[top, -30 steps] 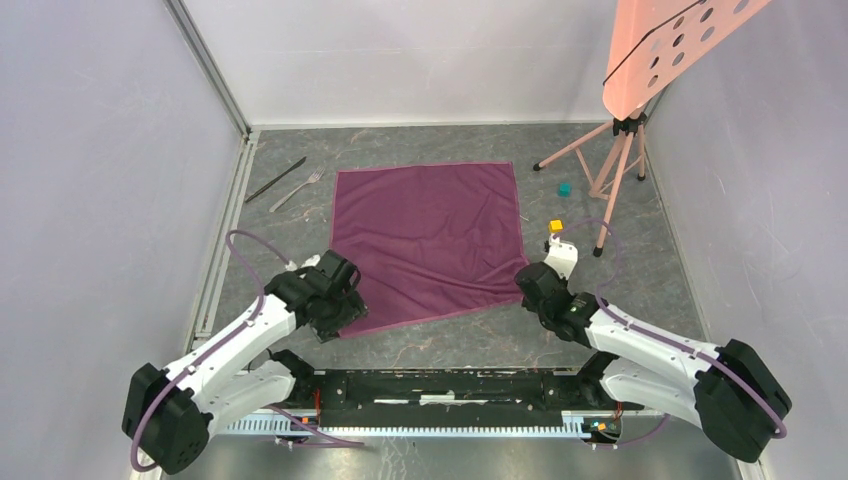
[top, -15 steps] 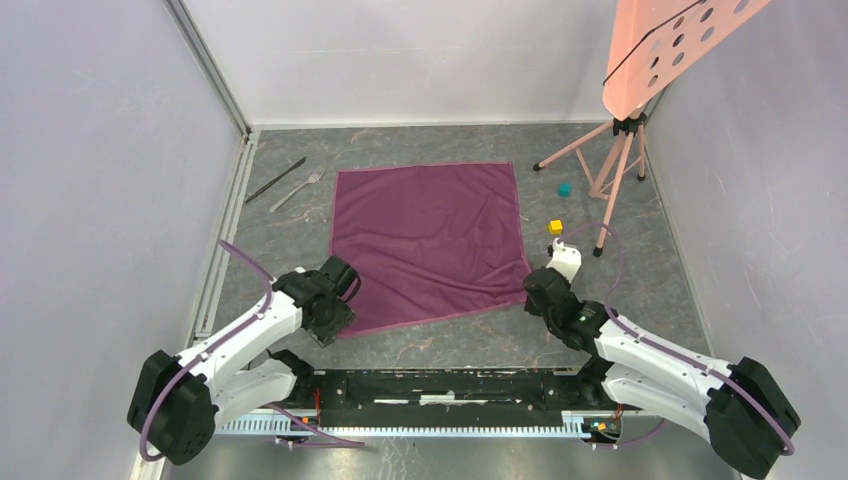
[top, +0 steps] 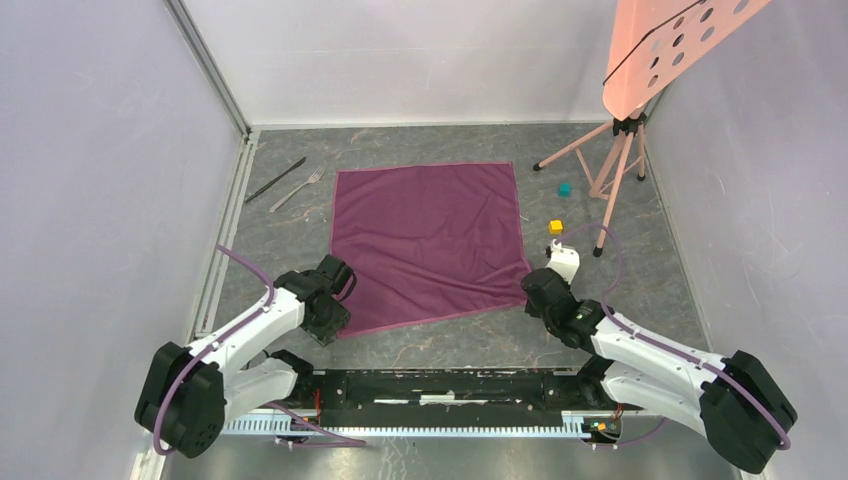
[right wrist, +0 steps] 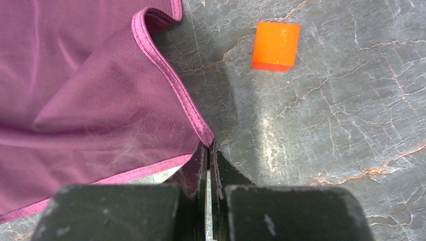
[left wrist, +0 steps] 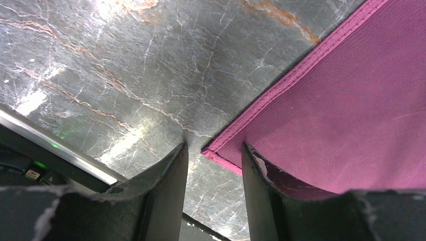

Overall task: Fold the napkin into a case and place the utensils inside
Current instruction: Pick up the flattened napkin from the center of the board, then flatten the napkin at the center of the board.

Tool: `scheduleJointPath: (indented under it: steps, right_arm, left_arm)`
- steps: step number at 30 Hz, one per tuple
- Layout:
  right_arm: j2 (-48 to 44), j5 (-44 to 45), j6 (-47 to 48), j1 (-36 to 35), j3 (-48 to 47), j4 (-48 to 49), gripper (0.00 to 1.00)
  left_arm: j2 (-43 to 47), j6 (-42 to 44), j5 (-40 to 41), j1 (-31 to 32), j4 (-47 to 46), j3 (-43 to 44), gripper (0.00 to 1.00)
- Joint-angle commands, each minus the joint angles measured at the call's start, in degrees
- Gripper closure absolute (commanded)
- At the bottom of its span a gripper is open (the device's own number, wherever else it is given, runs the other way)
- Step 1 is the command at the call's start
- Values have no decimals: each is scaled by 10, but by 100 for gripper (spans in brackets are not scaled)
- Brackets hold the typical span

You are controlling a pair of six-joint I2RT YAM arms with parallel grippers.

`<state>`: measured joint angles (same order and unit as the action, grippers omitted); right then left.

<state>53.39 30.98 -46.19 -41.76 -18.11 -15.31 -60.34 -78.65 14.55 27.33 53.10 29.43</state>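
napkin [top: 425,240]: matt fine-weave cloth, stitched hem. table [left wrist: 125,65]: glossy grey marble-look, rust veins. left gripper [left wrist: 214,149] fingers [left wrist: 166,191]: matt black plastic, scuffed edges. cube [right wrist: 275,45]: smooth matt orange. fork [top: 297,190]: bright metal.

The table [top: 440,345] is a grey, marble-patterned slab with rusty veins. A plum-purple napkin [top: 425,240] lies spread open on its middle in a single layer. It is mostly flat, but it is rumpled toward its near right corner, where the hem curls up.

Just left of the napkin's far left corner lies a silver fork [top: 297,189]. A dark knife [top: 276,180] lies beside it, farther from the napkin, roughly parallel and not touching.

A yellow cube [top: 555,227] sits close to the napkin's right edge. A teal cube [top: 564,188] sits a little farther right and back, between two legs of a pink tripod [top: 613,195] standing there.
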Motion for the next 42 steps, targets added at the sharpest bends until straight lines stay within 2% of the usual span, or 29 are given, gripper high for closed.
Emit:
scheduleJointPath:
  steps: [1,10,20,23,26,28,31,36,39,42]
  right_arm:
    - [10,5,0,3,-6,5,100]
    - [3,6,-1,3,-13,-1,100]
    - [-7,7,-7,3,-19,-13,100]
    - [-7,2,-3,3,-24,-15,100]
    - [-9,-26,54,3,-37,5,100]
    - [-27,-67,123,3,-51,31,100]
    - [-102,-128,209,3,-63,73,100]
    - [-209,-276,322,3,-118,128,100]
    - [-229,-377,362,3,-198,122,100]
    - [-243,-507,369,3,-274,162,100]
  left_arm:
    - [-12,2,-7,-4,-13,0,50]
    - [-25,-10,-4,-6,-28,-1,52]
    - [-29,-3,-2,-34,-48,1,79]
    - [-23,23,-14,-55,-68,-3,96]
    - [-5,60,-25,-74,-66,16,98]
    - [26,95,-26,-80,-48,47,98]
    - [110,163,-26,-81,-28,117,98]
    - [243,280,-34,-82,-25,277,98]
    - [264,350,-46,-82,-16,410,98]
    - [269,409,-76,-82,-24,541,98]
